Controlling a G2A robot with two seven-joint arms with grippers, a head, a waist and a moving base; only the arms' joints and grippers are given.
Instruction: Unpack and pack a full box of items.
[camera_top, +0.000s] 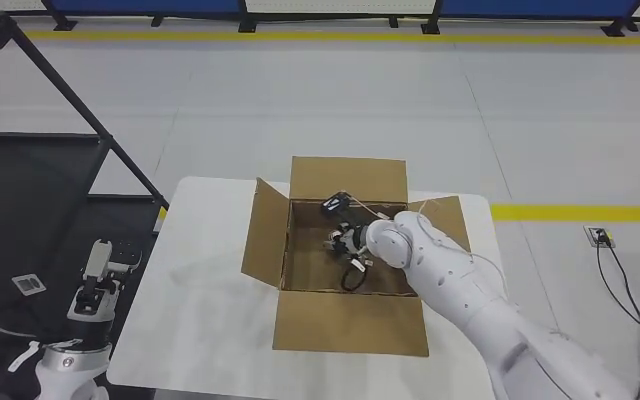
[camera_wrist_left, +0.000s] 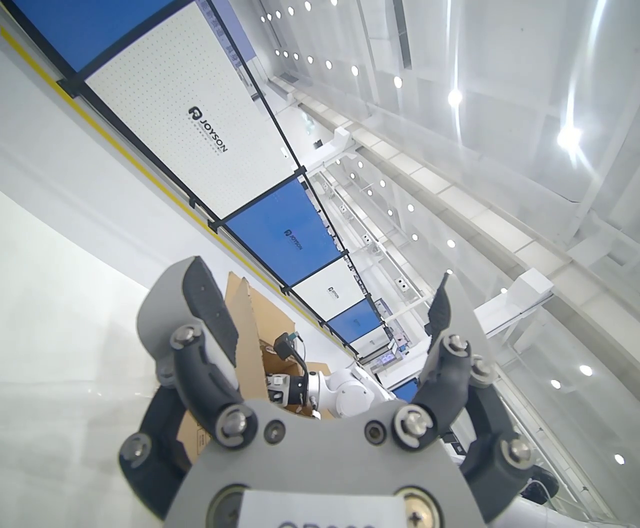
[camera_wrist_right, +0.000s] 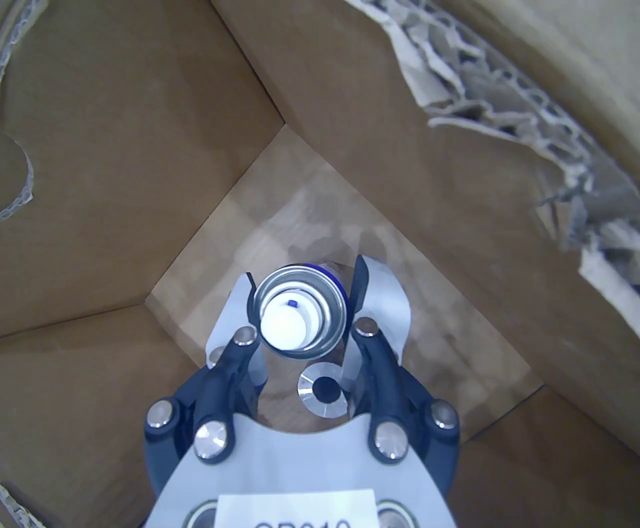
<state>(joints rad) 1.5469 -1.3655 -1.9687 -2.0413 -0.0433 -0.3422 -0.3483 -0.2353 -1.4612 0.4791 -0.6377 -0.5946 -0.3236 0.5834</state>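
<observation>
An open cardboard box (camera_top: 350, 322) stands on the white table (camera_top: 200, 300), its flaps folded outward. My right arm reaches down into it. Deep inside, a spray can (camera_wrist_right: 292, 320) with a silver rim, white nozzle and blue band stands upright on the box floor. My right gripper (camera_wrist_right: 304, 289) is shut on the can, one finger pressed against each side of it; from above, the right gripper (camera_top: 342, 245) sits near the box's middle. My left gripper (camera_wrist_left: 320, 280) is open, holds nothing and points up toward the ceiling, beside the table's left edge as the left gripper (camera_top: 100, 265).
A small silver disc with a dark centre (camera_wrist_right: 322, 390) lies on the box floor just on the gripper's side of the can. A torn corrugated flap edge (camera_wrist_right: 505, 90) overhangs one box wall. The brown box (camera_wrist_left: 245, 320) shows past my left fingers. A black frame (camera_top: 80, 110) stands left of the table.
</observation>
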